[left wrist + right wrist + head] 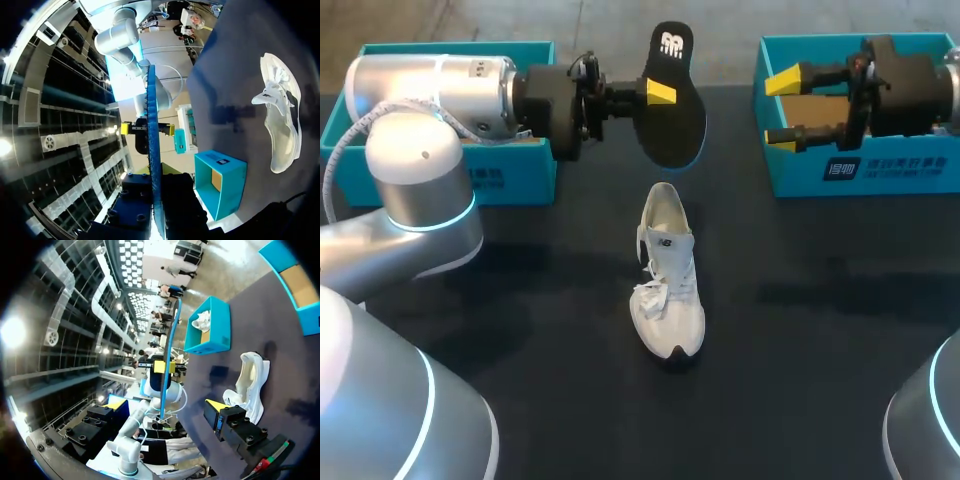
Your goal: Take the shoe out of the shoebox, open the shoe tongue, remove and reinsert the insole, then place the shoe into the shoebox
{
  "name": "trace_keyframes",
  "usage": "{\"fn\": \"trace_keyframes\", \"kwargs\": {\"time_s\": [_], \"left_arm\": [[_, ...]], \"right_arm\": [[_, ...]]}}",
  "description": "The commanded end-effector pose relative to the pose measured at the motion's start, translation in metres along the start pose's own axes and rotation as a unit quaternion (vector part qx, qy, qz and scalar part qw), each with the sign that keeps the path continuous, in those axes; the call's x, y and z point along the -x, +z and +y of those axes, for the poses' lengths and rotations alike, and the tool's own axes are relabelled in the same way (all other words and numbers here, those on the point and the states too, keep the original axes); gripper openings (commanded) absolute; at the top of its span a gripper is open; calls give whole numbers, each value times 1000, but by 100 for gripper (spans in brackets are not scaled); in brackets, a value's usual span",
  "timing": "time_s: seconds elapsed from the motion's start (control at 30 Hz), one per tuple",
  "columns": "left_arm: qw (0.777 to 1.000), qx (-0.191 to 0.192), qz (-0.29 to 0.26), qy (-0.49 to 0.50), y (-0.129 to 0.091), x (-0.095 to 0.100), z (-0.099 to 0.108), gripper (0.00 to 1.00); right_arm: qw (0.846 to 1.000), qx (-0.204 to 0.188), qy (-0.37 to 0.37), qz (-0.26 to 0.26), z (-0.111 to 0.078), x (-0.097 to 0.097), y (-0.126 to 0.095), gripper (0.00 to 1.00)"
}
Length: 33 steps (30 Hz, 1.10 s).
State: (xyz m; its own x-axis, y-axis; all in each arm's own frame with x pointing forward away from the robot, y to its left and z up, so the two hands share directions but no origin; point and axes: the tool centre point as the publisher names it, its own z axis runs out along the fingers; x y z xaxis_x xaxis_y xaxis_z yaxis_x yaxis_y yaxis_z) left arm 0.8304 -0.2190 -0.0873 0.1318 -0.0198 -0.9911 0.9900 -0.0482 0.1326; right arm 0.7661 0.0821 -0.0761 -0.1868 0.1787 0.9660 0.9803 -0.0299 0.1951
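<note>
A white shoe lies on its sole in the middle of the black table, toe toward the front edge; it also shows as the shoe and the shoe in the wrist views. My left gripper is shut on the black insole, held on edge in the air behind the shoe. Edge-on, the insole runs out from between my left gripper's fingers. My right gripper hangs open and empty over the right shoebox, facing the insole.
The left teal shoebox stands at the back left, partly hidden by my left arm; another white shoe lies in this box. Bare black table surrounds the shoe.
</note>
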Motion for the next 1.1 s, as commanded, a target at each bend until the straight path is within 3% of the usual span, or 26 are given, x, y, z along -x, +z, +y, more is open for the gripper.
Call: {"fn": "trace_keyframes", "kwargs": {"time_s": [0.03,0.23,0.47,1.1], "left_arm": [[1000,10,-1,-1,8,-1,3,0],[1000,17,-7,-3,14,2,5,0],[1000,14,-12,-4,17,3,4,0],[1000,18,-12,-7,32,-3,13,0]], "right_arm": [[1000,-12,3,2,12,3,14,92],[1000,-21,6,2,14,3,22,67],[999,-34,7,1,18,2,31,57],[998,-64,14,5,19,2,60,49]]}}
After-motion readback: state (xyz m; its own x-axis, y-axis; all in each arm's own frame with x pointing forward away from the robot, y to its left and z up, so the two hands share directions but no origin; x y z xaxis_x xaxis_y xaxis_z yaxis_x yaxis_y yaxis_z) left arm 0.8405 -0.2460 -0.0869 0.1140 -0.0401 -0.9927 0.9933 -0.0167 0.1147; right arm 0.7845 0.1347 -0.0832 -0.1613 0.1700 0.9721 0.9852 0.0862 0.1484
